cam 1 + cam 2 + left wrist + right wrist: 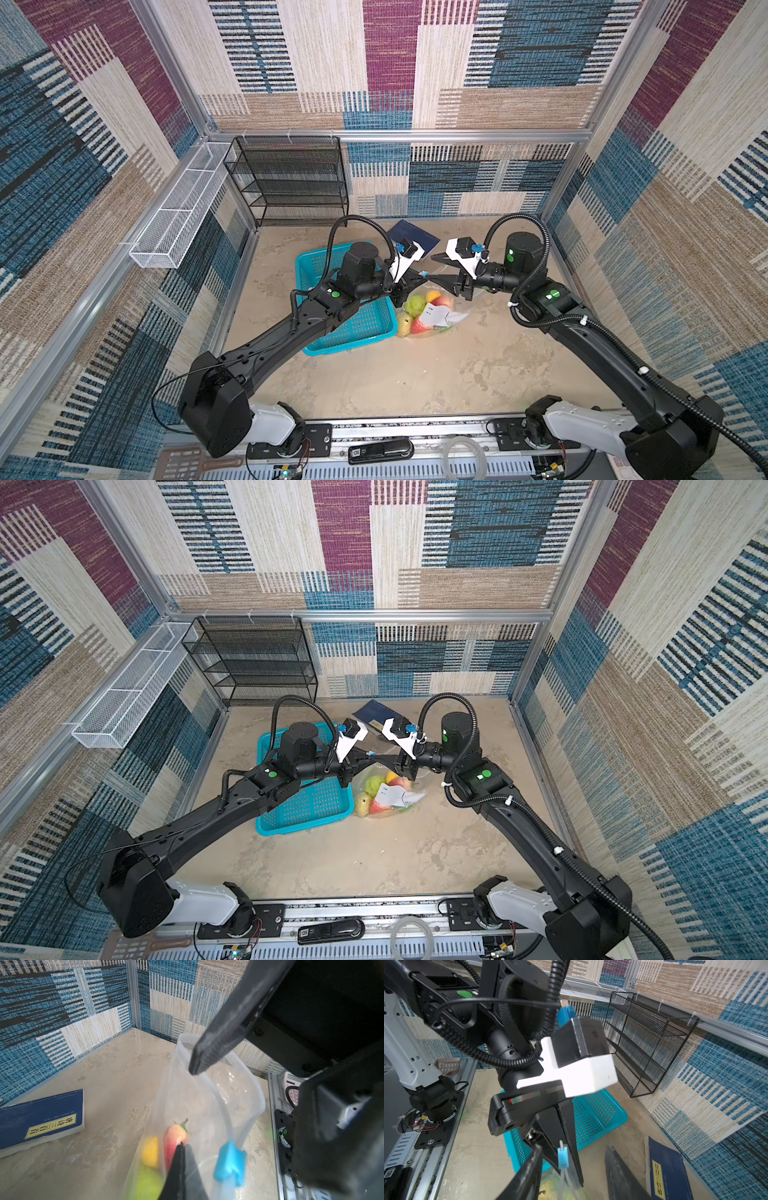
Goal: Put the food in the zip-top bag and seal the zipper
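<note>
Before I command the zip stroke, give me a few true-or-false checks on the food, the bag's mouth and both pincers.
1. All the food that shows sits inside the zip-top bag. True.
2. The right pincer is shut on the blue slider. False: its jaws stand apart and grip nothing.
3. The left pincer is shut on the bag's mouth edge, beside the slider. True.
4. The zipper is sealed from end to end. False: the mouth gapes open.
5. Fruit lies in the teal basket. False: none shows in the part that is visible.
</note>
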